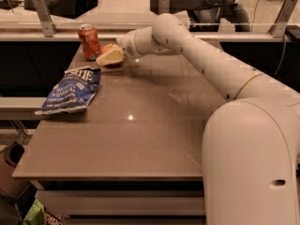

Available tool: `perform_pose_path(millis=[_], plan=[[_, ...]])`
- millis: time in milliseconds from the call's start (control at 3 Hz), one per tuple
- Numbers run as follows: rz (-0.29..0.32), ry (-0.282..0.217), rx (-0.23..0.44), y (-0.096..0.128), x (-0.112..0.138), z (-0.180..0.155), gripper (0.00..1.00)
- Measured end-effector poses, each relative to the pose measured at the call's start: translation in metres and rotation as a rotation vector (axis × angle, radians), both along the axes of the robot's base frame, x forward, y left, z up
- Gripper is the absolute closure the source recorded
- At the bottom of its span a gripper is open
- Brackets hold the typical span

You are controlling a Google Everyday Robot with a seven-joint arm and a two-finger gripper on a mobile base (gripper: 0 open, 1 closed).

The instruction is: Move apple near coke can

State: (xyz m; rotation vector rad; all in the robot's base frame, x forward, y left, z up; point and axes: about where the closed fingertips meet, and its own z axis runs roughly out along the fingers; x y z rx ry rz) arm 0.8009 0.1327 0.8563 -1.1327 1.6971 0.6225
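At the left edge of the worktop [140, 139] a blue chip bag [68, 90] lies flat, its long axis running away from the camera. Behind it the coke can [89, 42] stands upright, long axis vertical, silver top up. Just right of the can is the apple [112, 47], stem hidden, partly covered by the pincer [109, 57]. The pincer is not closed on the apple.
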Motion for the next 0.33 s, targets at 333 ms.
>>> perform_pose_path(millis=[333], plan=[[0.000, 0.000, 0.000, 0.0000, 0.0000, 0.0000, 0.00]])
